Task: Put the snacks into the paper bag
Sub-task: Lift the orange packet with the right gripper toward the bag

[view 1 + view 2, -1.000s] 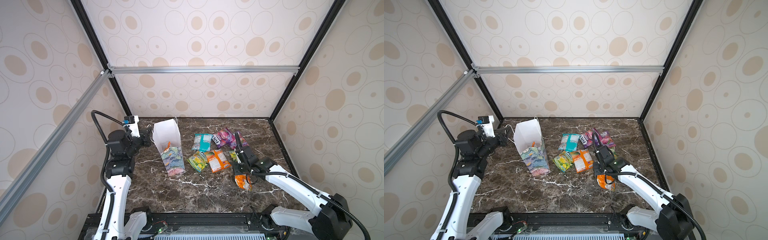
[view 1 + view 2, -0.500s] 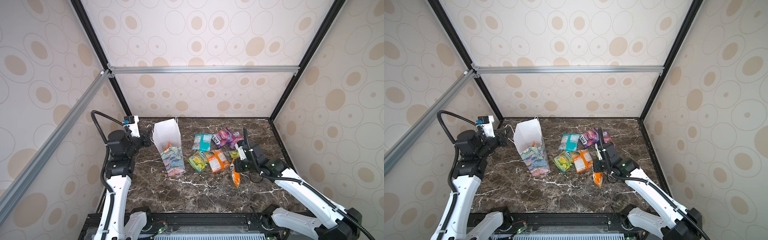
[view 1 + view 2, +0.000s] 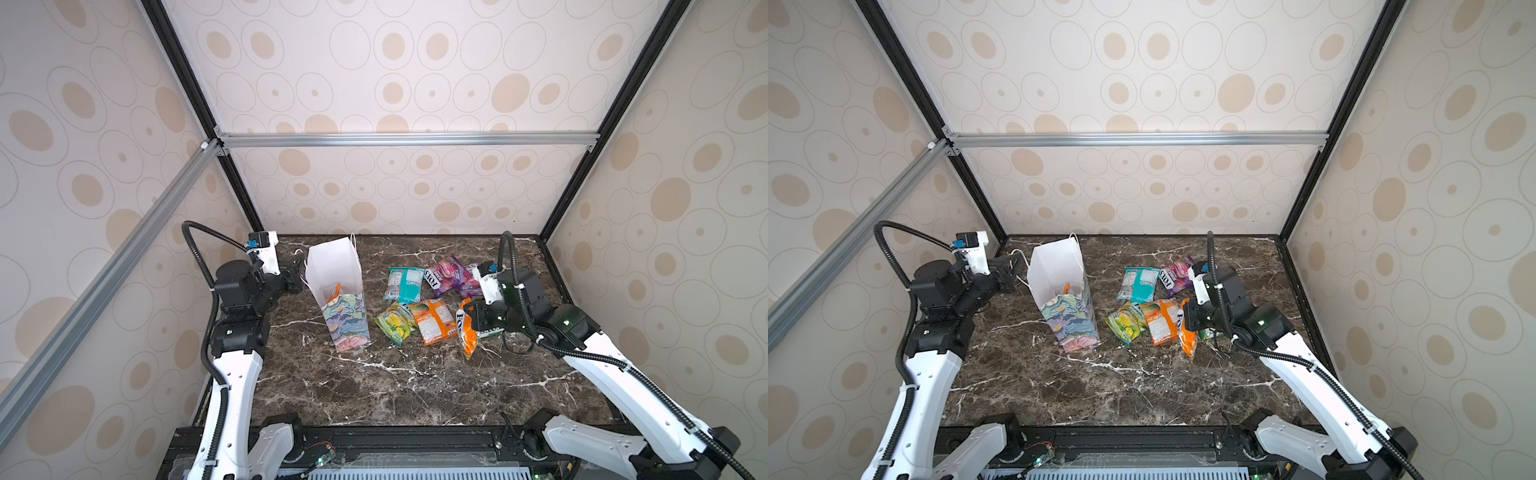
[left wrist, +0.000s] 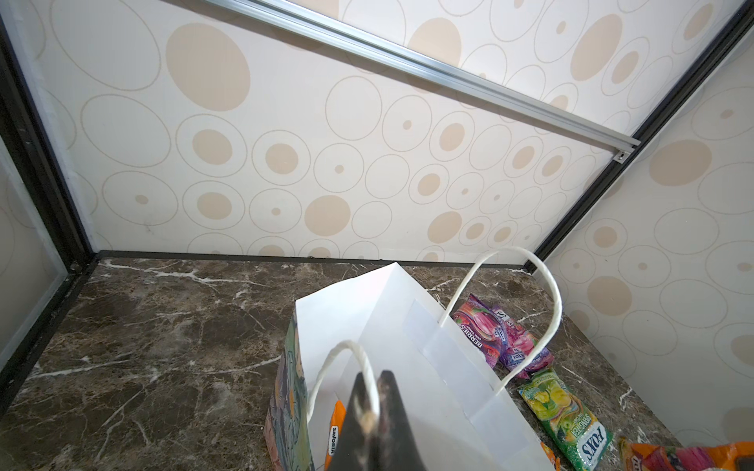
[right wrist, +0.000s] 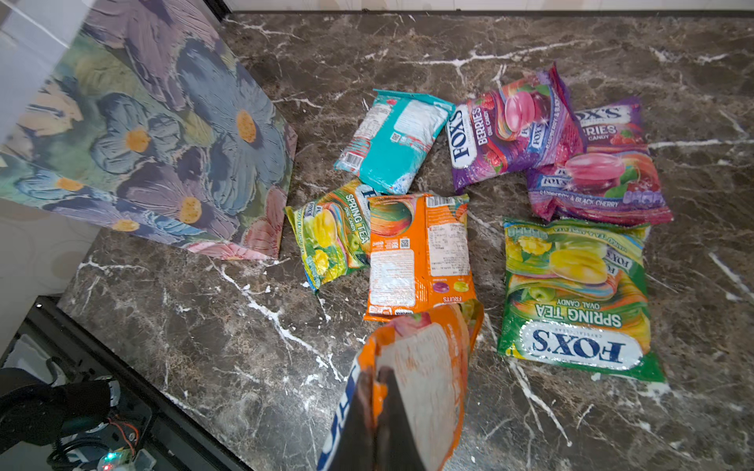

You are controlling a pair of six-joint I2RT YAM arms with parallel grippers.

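1. Paper bag (image 3: pixel 334 270) (image 3: pixel 1054 270): stands upright on the tabletop (image 3: pixel 374 386), left of centre, with its mouth open and its inside white.
2. Bagged orange packet (image 3: pixel 333 293) (image 4: pixel 336 424): inside the bag, standing on end against the near wall.
3. Left fingers (image 4: pixel 369 407) (image 3: pixel 297 270): pressed together on the near cord handle (image 4: pixel 347 354). Only the left wrist view shows this pinch; in both top views the fingers appear merely to sit beside the bag's left rim. The far cord handle (image 4: pixel 546 293) stands free.
4. Left arm: elbow raised, forearm level, wrist pointing toward the bag.
5. Right fingers (image 5: pixel 377 407) (image 3: pixel 467 316): clamped on the top edge of the hanging orange packet (image 5: pixel 428 359) (image 3: pixel 467 336). It dangles near the tabletop; whether it touches cannot be told.
6. Right arm: reaches in from the front right, wrist bent, fingers pointing down and toward the centre.
7. Loose on the tabletop, right of the bag: teal packet (image 5: pixel 395 138), two purple packets (image 5: pixel 514 126) (image 5: pixel 599 171), small green packet (image 5: pixel 334 236), partly under the flat orange packet (image 5: pixel 420 253).
8. Large green packet (image 5: pixel 575 293): shown whole in the right wrist view, mostly hidden under the right arm in both top views.
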